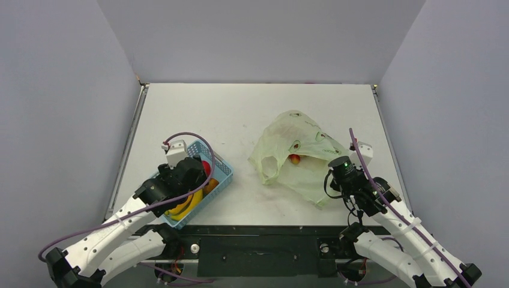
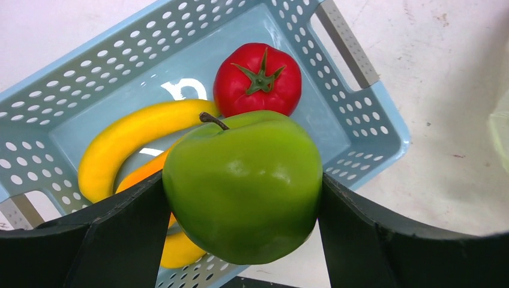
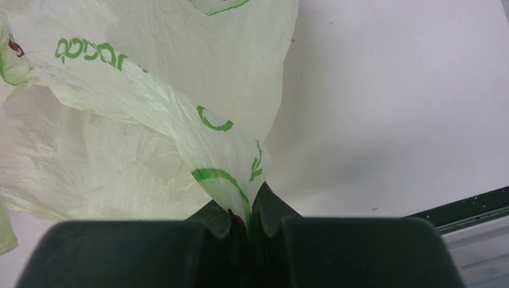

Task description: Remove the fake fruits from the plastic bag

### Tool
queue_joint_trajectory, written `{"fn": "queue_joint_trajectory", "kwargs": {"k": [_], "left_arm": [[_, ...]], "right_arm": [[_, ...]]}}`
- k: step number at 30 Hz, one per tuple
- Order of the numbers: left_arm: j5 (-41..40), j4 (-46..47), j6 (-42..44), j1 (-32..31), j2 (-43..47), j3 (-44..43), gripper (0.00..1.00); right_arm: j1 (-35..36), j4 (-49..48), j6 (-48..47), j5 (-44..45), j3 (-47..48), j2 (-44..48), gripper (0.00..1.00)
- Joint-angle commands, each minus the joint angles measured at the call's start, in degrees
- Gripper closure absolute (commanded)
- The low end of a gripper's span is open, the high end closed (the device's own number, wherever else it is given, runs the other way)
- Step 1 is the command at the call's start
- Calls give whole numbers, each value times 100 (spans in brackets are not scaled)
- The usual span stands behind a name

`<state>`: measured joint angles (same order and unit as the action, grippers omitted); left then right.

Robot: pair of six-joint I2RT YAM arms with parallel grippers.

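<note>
L gripper (image 2: 243, 201) clamps green fruit (image 2: 246, 168) over basket (image 2: 360, 129); R gripper (image 3: 246, 211) pinches bag (image 3: 120, 150).

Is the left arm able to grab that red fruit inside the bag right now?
Probably not yet. The left gripper is full, holding a green apple over the basket. Once emptied, the bag's open mouth faces it, so the red fruit looks approachable.

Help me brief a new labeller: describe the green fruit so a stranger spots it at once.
Find the blue basket on the left side of the table. Just over it, the left tool grips the green apple. It is the only green fruit there, glossy with a brown stem; the red tomato and yellow banana lie in the basket.
</note>
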<state>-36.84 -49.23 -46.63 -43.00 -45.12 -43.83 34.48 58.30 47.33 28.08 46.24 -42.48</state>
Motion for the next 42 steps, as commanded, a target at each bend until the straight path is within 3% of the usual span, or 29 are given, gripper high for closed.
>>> {"fn": "queue_joint_trajectory", "kwargs": {"k": [1,8,10,11,12,13,15,23,27,35,39,42], "left_arm": [[-236,575,-171,106,-50,127,84],[-43,881,-203,213,-279,337,81],[34,890,-228,228,-333,376,68],[57,883,-230,239,-338,380,48],[73,882,-216,239,-325,383,37],[81,863,-211,253,-281,375,15],[92,835,-96,285,-159,338,4],[221,540,356,387,507,-235,3],[733,640,654,402,757,-613,3],[3868,2086,686,399,801,-701,3],[5076,2929,219,384,230,-489,3],[5541,3813,-283,217,-106,-187,3]], "right_arm": [[-46,-172,-39,36,-5,27,100],[-38,-196,-64,2,-18,21,100],[-38,-201,-66,-3,-18,15,100],[-42,-202,-66,-8,-18,18,100],[-41,-204,-70,-11,-18,33,100],[-39,-212,-73,-16,-18,31,100],[-46,-236,-81,-32,-28,39,100],[-46,-271,-117,-89,-44,36,100],[-39,-291,-125,-110,-45,38,100],[-43,-438,-268,-315,47,-53,100],[-39,-471,-367,-387,143,-151,100],[-46,-480,-420,-418,189,-219,100]]}}
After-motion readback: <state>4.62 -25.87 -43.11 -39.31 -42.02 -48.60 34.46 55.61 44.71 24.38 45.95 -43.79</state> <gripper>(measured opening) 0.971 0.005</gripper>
